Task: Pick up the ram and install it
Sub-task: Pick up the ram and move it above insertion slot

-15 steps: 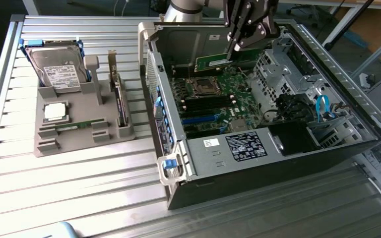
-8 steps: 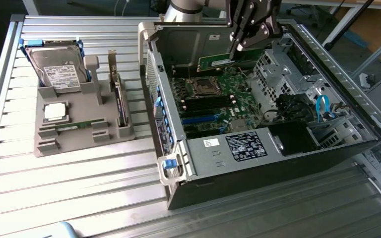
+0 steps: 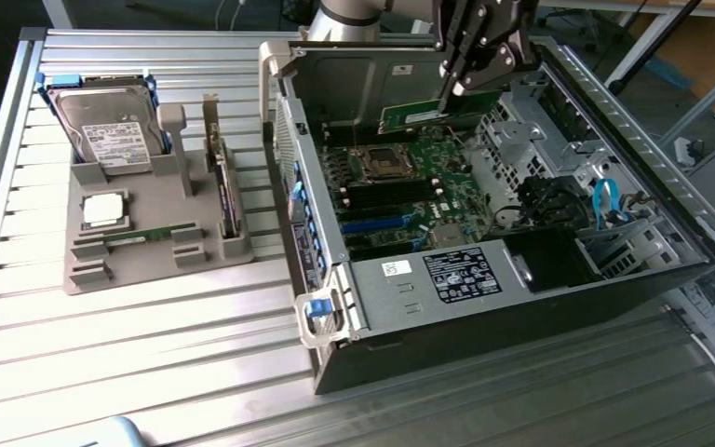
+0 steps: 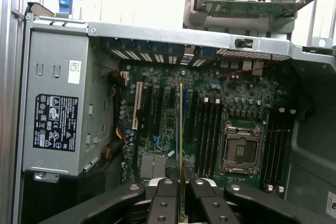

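Observation:
My gripper (image 3: 460,86) hangs over the far end of the open computer case (image 3: 494,307), shut on the ram (image 3: 423,114), a thin green stick held above the motherboard (image 3: 395,200). In the wrist view the ram (image 4: 181,129) appears edge-on as a narrow line running out from between my black fingers (image 4: 161,200). It hovers over the board's slot area, apart from it. The long black memory slots (image 4: 208,132) lie just beside its line, close to the processor socket (image 4: 240,150).
A grey parts holder (image 3: 146,251) stands on the slatted table at the exterior view's left. It carries a hard drive (image 3: 109,130), a square silver processor (image 3: 103,209) and an upright card with a bracket (image 3: 221,177). Drive cages and blue cables (image 3: 606,200) crowd the case's right side.

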`<control>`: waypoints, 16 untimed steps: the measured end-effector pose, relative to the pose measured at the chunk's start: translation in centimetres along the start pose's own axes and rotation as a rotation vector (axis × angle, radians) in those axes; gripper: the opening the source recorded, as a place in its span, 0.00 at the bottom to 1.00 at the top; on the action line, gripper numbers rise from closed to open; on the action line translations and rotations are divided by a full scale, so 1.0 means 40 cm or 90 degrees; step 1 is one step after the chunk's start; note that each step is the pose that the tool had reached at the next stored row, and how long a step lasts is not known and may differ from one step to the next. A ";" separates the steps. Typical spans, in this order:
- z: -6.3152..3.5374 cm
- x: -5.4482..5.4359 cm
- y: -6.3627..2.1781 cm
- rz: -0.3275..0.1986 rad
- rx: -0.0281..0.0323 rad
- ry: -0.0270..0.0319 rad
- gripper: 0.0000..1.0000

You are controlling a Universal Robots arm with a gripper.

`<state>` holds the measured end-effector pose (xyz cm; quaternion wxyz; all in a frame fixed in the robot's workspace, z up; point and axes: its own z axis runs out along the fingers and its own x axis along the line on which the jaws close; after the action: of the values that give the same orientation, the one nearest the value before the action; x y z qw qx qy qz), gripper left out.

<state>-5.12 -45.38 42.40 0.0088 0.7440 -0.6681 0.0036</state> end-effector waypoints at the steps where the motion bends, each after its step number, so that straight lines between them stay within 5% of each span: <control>1: 0.000 0.000 -0.003 0.000 0.0000 0.0000 0.14; 16: 0.000 0.004 -0.049 0.000 0.0000 0.0000 0.14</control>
<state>-3.14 -45.32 42.37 0.0088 0.7440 -0.6682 0.0036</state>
